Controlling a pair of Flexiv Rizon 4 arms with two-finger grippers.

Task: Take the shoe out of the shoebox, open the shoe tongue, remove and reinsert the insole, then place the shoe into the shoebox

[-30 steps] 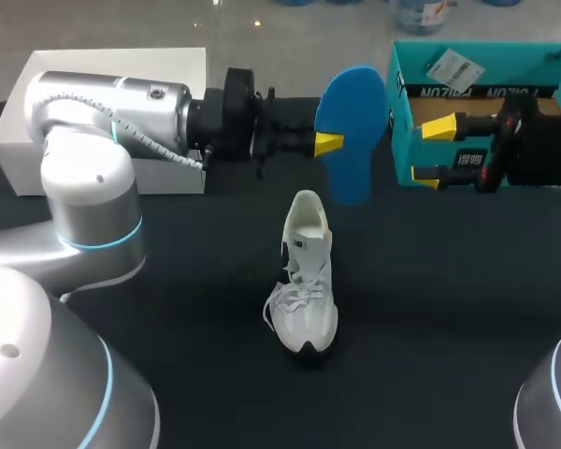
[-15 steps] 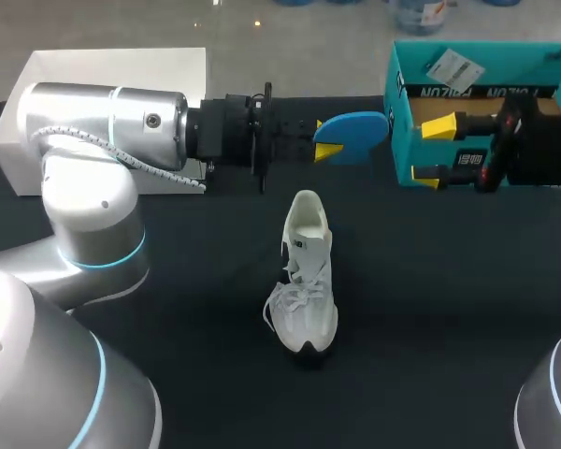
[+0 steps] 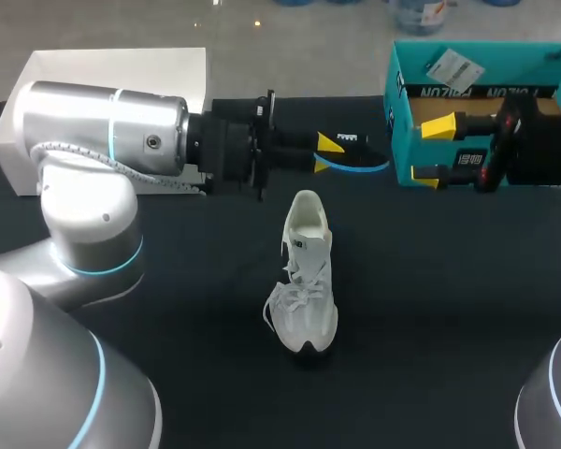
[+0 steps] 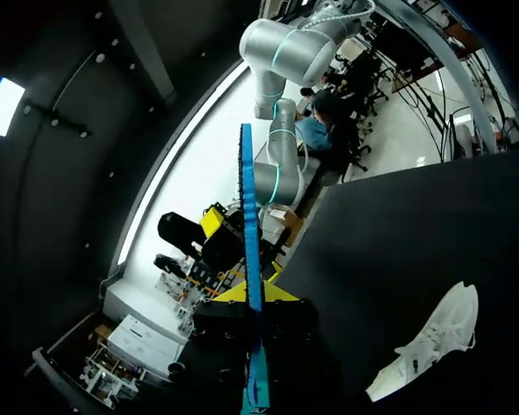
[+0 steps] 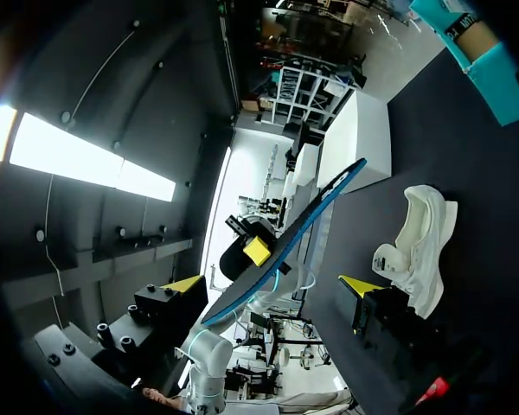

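Observation:
The white sneaker (image 3: 304,281) stands upright mid-table, toe toward me, tongue pulled open. My left gripper (image 3: 325,153) hovers behind it, shut on the side edge of the blue insole (image 3: 357,155), which is tilted steeply with its dark side just showing in the head view. In the left wrist view the insole (image 4: 251,225) runs edge-on between the yellow fingertips (image 4: 277,294), and the sneaker (image 4: 428,346) lies off to the side below. My right gripper (image 3: 432,152) stands open in front of the teal shoebox (image 3: 486,70). Its wrist view shows the insole (image 5: 303,229) and the sneaker (image 5: 419,246) ahead.
A white box lid (image 3: 122,70) sits at the back left, partly behind my left arm. The dark tabletop (image 3: 449,309) stretches bare around the sneaker.
The left wrist has rolled, turning the insole from its blue face toward the head camera to steep and nearly edge-on, with the dark side just showing. The right arm and sneaker have not moved.

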